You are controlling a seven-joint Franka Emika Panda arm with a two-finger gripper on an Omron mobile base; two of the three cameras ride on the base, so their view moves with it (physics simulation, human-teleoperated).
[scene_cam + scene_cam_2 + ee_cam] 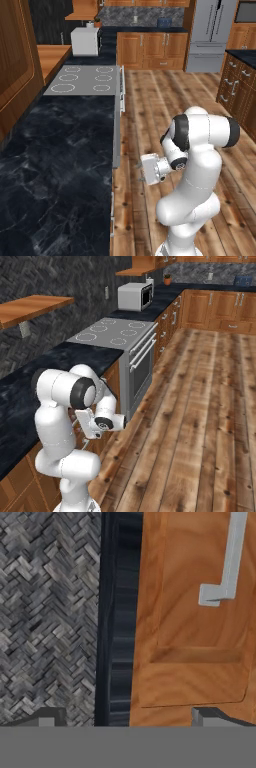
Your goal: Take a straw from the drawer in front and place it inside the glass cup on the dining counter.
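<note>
My kitchen, wood and black marble
Plank floor, herringbone wall, stove, microwave, fridge around me

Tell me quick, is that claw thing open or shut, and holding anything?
Gripper: open, holding nothing, facing a closed wooden drawer front.

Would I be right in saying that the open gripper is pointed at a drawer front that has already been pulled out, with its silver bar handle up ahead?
Not quite: the drawer is closed, its front flush under the black worktop, as the hand view shows. The rest holds: the gripper is open, and the silver bar handle lies ahead of it.
</note>
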